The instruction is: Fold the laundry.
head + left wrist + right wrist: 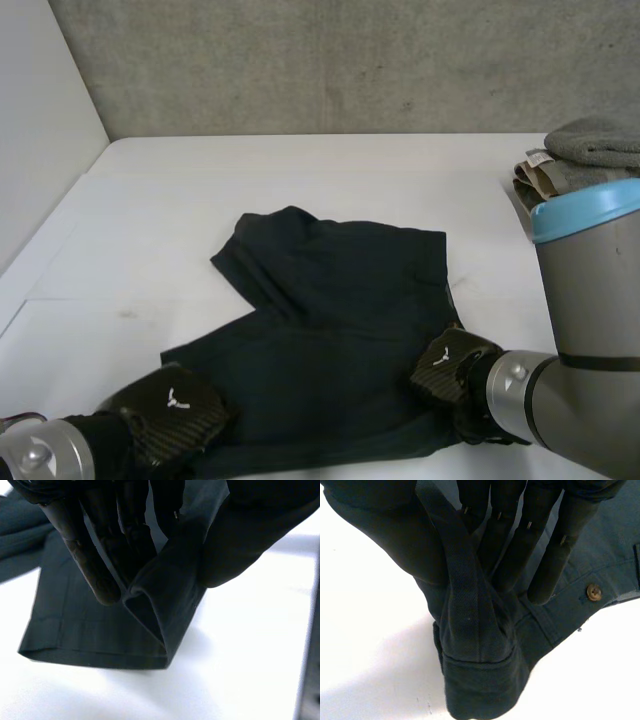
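A pair of dark trousers (330, 340) lies crumpled on the white desk (300, 175), towards the near edge, with one part angled away to the far left. The left robot hand (175, 410) is at the near left corner of the cloth. In its wrist view, the fingers (95, 565) and thumb (250, 535) pinch a fold of a leg just above the hem (90, 647), lifting that fold while the hem rests on the desk. The right robot hand (450, 365) is at the near right edge. There its thumb (395, 535) and fingers (540, 550) close on a raised ridge of the waistband, just beside a brown button (593, 591). A small pile of grey and beige cloths (590, 145) sits at the far right of the desk, well apart from the trousers.
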